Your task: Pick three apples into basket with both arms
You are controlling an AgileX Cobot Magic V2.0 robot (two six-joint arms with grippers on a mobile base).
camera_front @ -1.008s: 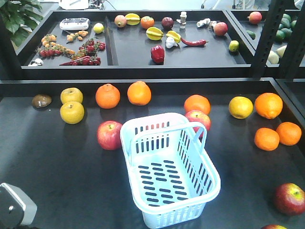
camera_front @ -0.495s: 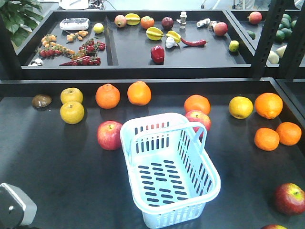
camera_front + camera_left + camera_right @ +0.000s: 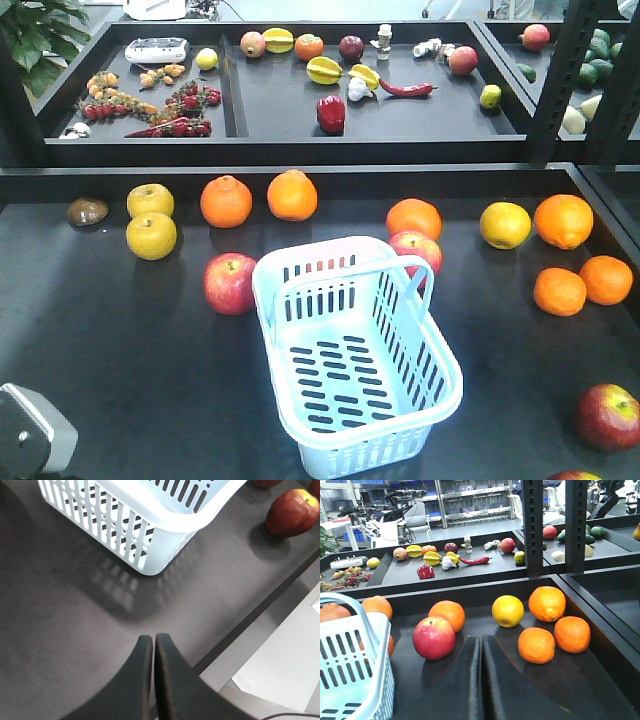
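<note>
The pale-blue basket (image 3: 360, 455) stands empty mid-table. One red apple (image 3: 230, 283) lies just left of it, another (image 3: 415, 248) sits behind its right rim, and a third (image 3: 607, 415) rests at the front right. Neither gripper shows in the front view. My left gripper (image 3: 152, 639) is shut and empty above the table's front edge, short of the basket's corner (image 3: 150, 555); an apple (image 3: 295, 512) lies far beyond. My right gripper (image 3: 481, 640) is shut and empty, low over the table, with an apple (image 3: 434, 637) just ahead to its left and the basket (image 3: 345, 650) further left.
Several oranges (image 3: 563, 220) and yellow fruits (image 3: 151, 236) lie along the back and right of the table. Part of another red fruit (image 3: 575, 476) shows at the bottom edge. A raised rim and a shelf of mixed produce (image 3: 330, 112) stand behind. Grey arm housing (image 3: 30, 430) sits front left.
</note>
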